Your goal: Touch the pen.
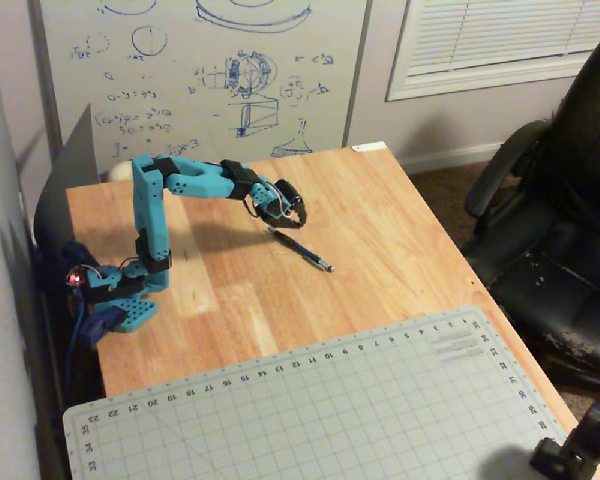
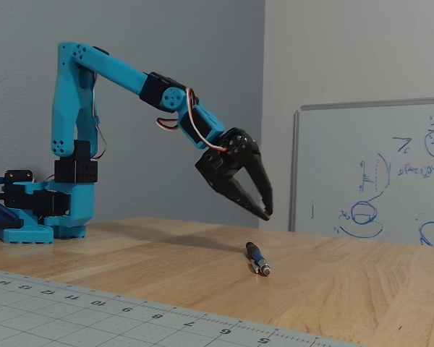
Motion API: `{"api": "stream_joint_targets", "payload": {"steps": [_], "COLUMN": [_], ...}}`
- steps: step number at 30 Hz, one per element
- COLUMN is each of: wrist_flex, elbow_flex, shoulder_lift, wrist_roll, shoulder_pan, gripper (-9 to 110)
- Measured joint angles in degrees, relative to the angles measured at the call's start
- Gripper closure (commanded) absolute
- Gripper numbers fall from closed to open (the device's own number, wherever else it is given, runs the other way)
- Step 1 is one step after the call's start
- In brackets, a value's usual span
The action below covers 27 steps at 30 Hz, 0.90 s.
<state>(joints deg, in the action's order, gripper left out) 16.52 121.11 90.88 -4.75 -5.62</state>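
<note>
The pen [image 1: 300, 250] is slim and dark with a silvery tip. It lies flat on the wooden table [image 1: 400, 230], slanting down to the right in a fixed view. In the low fixed view it [image 2: 257, 258] points its tip toward the camera. My gripper [image 1: 292, 213] is black, on a blue arm, and hangs in the air just above the pen's far end without touching it. In the low fixed view the gripper [image 2: 266, 212] points down to the right. Its jaws are shut, with a gap between the fingers that closes at the tips. It holds nothing.
The arm's blue base [image 1: 125, 300] is clamped at the table's left edge. A grey cutting mat [image 1: 320, 410] covers the near part of the table. A whiteboard [image 1: 210, 70] stands behind the table and a black office chair [image 1: 560, 240] to its right.
</note>
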Motion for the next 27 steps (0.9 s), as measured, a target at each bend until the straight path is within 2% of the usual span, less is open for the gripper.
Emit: {"api": "stream_joint_targets", "payload": {"steps": [27], "wrist_flex": [0.0], "elbow_flex": [0.5], "shoulder_lift": [-5.7], "wrist_roll": [0.0], "shoulder_pan": [0.0], "gripper": [101]}}
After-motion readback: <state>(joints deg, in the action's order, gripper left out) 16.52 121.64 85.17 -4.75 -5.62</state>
